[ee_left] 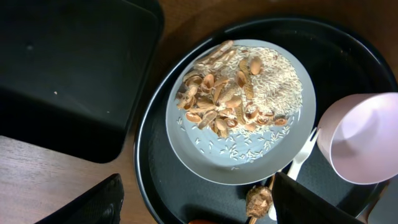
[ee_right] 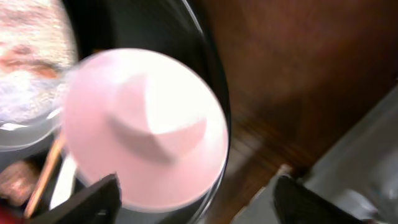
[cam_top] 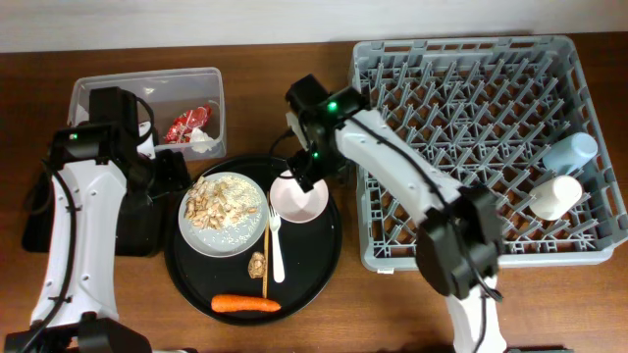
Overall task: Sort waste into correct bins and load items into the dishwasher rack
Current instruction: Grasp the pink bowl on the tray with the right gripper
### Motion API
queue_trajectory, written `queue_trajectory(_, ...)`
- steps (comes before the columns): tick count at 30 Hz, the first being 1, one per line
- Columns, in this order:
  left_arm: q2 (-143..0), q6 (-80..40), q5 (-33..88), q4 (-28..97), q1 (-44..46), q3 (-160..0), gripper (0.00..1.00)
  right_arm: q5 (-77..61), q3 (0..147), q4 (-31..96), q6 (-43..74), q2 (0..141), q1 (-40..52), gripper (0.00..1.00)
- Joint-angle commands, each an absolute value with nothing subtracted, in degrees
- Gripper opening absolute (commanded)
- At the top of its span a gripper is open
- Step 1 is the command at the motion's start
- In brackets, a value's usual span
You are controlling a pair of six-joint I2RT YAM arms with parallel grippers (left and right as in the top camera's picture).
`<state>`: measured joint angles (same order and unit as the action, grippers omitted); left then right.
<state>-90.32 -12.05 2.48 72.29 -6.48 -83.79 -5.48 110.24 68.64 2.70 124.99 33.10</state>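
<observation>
The grey dishwasher rack (cam_top: 481, 147) stands at the right and holds a light-blue cup (cam_top: 571, 152) and a white cup (cam_top: 554, 196). The clear tub (cam_top: 93, 93) holds the red wrapper (cam_top: 186, 125) and white tissue (cam_top: 203, 142). On the round black tray (cam_top: 324, 260) lie a plate (cam_top: 224, 235) of beige food scraps (ee_left: 217, 99), the light-pink bowl (cam_top: 298, 196), a fork (cam_top: 276, 245), a brown lump (cam_top: 257, 264) and a carrot (cam_top: 245, 304). My right gripper (ee_right: 196, 199) is open just above the bowl (ee_right: 146, 124). My left gripper (ee_left: 196, 205) is open and empty by the plate's left edge.
The shallow black rectangular tray (cam_top: 142, 226) lies left of the round tray, partly under my left arm; it also shows in the left wrist view (ee_left: 68, 74). A thin wooden stick (cam_top: 264, 257) lies beside the fork. The rack's left wall (cam_top: 361, 186) is close to the bowl.
</observation>
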Motion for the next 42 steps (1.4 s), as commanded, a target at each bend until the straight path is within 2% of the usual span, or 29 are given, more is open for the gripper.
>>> queue_trajectory(1, -90.4, -13.1, 2.1, 72.5, -6.7, -84.1, 0.76, -3.3, 110.0, 68.5, 3.9, 129.4, 33.0, 0.75)
queue_trajectory(5, -90.4, -13.1, 2.1, 72.5, -6.7, -84.1, 0.76, -3.1, 110.0, 68.5, 3.9, 132.6, 33.0, 0.70)
queue_trajectory(6, -90.4, -13.1, 2.1, 72.5, -6.7, -84.1, 0.76, -3.1, 110.0, 68.5, 3.9, 132.8, 33.0, 0.65)
queue_trajectory(7, -90.4, -13.1, 2.1, 72.5, -6.7, -84.1, 0.76, -3.1, 110.0, 68.5, 3.9, 133.0, 33.0, 0.51)
queue_trajectory(9, -90.4, -13.1, 2.1, 72.5, -6.7, -84.1, 0.76, -3.1, 110.1, 68.5, 4.0, 132.9, 33.0, 0.42)
queue_trajectory(14, -90.4, -13.1, 2.1, 72.5, -6.7, -84.1, 0.76, -1.6, 111.4, 69.6, 3.9, 132.2, 32.9, 0.43)
queue_trajectory(16, -90.4, -13.1, 2.1, 72.5, -6.7, -84.1, 0.76, -1.4, 113.5, 70.7, 3.9, 132.0, 32.9, 0.47)
queue_trajectory(20, -90.4, -13.1, 2.1, 72.5, -6.7, -84.1, 0.76, -1.4, 116.6, 72.7, 3.9, 132.0, 32.9, 0.45)
queue_trajectory(23, -90.4, -13.1, 2.1, 72.5, -6.7, -84.1, 0.76, -1.4, 117.2, 73.5, 3.9, 132.0, 32.9, 0.39)
queue_trajectory(24, -90.4, -13.1, 2.1, 72.5, -6.7, -84.1, 0.76, -1.5, 117.2, 73.9, 3.9, 132.0, 32.9, 0.34)
queue_trajectory(28, -90.4, -13.1, 2.1, 72.5, -6.7, -84.1, 0.76, -1.5, 116.4, 74.6, 3.9, 132.0, 32.9, 0.28)
queue_trajectory(36, -90.4, -13.1, 2.1, 72.5, -6.7, -84.1, 0.76, -2.5, 113.7, 72.8, 3.9, 132.5, 32.9, 0.25)
queue_trajectory(42, -90.4, -13.1, 2.1, 72.5, -6.7, -84.1, 0.76, -2.6, 113.7, 72.6, 4.0, 132.5, 32.9, 0.04)
